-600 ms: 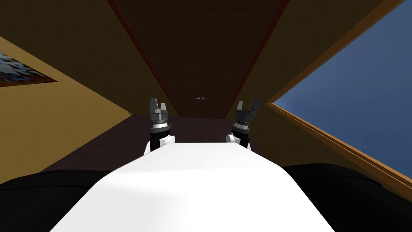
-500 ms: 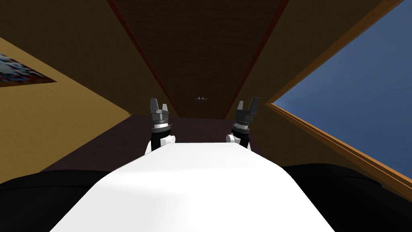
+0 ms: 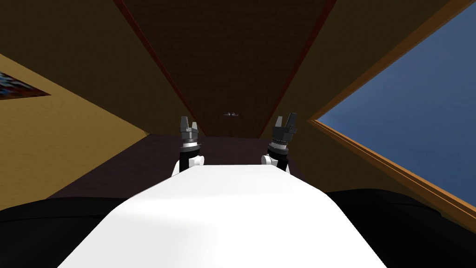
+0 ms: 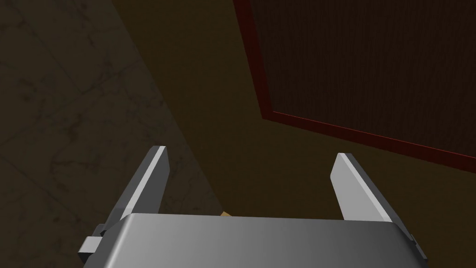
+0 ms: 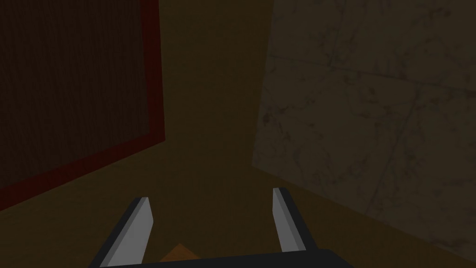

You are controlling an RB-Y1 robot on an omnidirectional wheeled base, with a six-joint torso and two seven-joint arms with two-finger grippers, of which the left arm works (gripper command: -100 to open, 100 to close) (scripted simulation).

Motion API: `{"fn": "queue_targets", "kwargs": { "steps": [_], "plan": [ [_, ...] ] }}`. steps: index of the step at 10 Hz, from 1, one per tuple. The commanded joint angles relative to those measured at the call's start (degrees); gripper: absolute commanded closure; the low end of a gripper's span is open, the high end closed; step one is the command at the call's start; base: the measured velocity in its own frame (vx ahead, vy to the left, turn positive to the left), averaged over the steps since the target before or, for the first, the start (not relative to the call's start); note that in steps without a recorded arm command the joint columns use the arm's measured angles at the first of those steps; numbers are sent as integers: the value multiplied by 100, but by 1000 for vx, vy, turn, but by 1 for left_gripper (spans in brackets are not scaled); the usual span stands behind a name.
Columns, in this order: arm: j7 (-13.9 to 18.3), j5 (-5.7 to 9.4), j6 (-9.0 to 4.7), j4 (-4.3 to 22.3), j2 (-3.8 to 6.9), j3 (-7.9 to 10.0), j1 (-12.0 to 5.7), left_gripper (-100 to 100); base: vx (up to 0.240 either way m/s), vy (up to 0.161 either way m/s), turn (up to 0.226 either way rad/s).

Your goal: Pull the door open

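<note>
Door [image 3: 223, 56]: dark brown, red-framed, far ahead, centre.
Handle [image 3: 231, 113]: small, low on the door, well apart from both tools.
Left tool [image 3: 188, 123]: raised, fingers apart.
Right tool [image 3: 285, 120]: raised, fingers apart.

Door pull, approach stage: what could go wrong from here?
1. The handle looks small and far beyond both open hands, left hand and right hand; a reach may miss it.
2. I stand square to the door; pulled, it may swing into me.
</note>
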Motion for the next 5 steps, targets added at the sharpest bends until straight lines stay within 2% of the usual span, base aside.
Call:
{"fn": "queue_targets", "kwargs": {
  "steps": [1,5],
  "plan": [
    [36,29,-74,200,43,3,-40,-100,88,-9,-26],
    [109,92,-204,743,137,-9,-223,-100,89,-4,-25]
  ]
}}
